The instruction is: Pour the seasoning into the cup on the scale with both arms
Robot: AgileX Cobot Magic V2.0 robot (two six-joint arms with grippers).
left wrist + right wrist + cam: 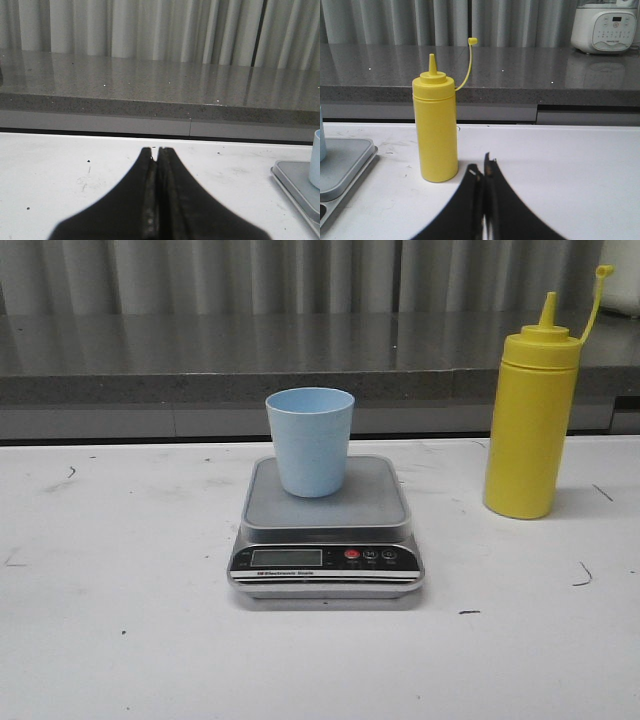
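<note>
The light blue cup (310,440) stands upright on the grey platform of the silver scale (326,525) at the table's middle. The yellow seasoning bottle (529,426) stands upright to the right of the scale, its cap hanging open on the tether. No arm shows in the front view. My left gripper (157,149) is shut and empty over the white table, left of the scale's edge (295,187) and the cup's side (315,157). My right gripper (481,165) is shut and empty, just in front of and right of the bottle (436,125).
A grey stone counter (300,360) runs behind the white table (120,640), with curtains behind it. A white kitchen appliance (605,25) stands on the counter at the far right. The scale's corner (345,165) shows in the right wrist view.
</note>
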